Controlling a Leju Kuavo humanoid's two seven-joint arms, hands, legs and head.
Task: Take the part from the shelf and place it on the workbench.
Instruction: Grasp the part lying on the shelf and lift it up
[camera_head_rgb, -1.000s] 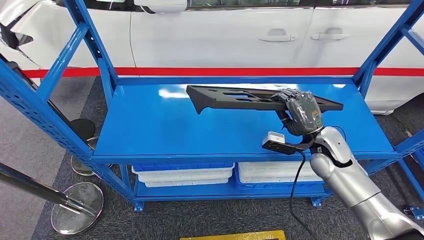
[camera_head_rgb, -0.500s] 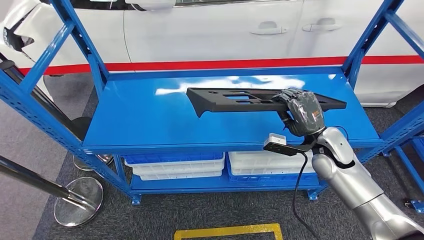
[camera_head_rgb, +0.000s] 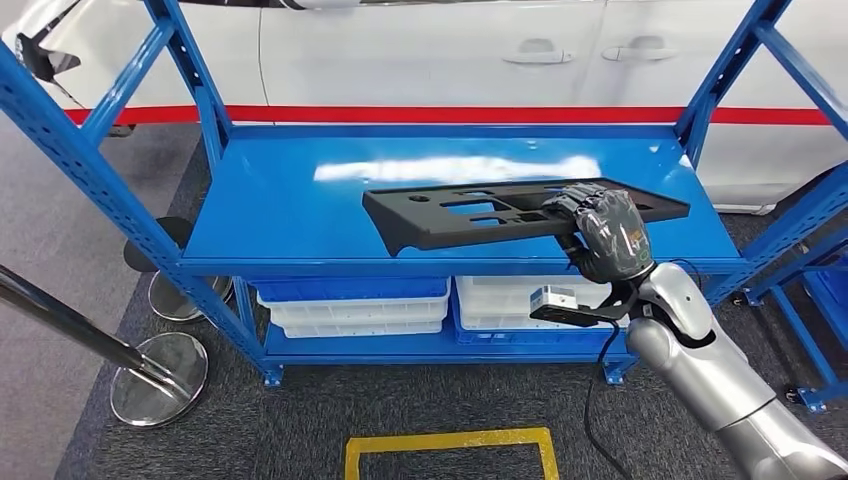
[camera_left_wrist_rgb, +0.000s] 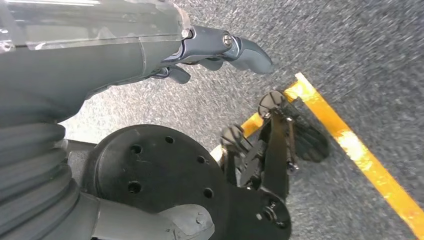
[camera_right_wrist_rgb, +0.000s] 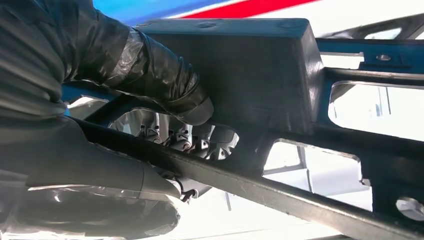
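Fingers (camera_head_rgb: 572, 205) gripping part (camera_head_rgb: 470, 212), now drawn toward shelf (camera_head_rgb: 300, 215) front edge

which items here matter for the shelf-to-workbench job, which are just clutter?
Job:
- black part, held by right hand
- blue shelf

Lying about:
- white bins below
- white car
- stanchion base
- yellow floor tape

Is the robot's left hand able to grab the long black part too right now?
Probably not yet. The left hand hangs low over the grey floor by a yellow line, holding nothing, while the right hand grips the black part above the blue shelf.
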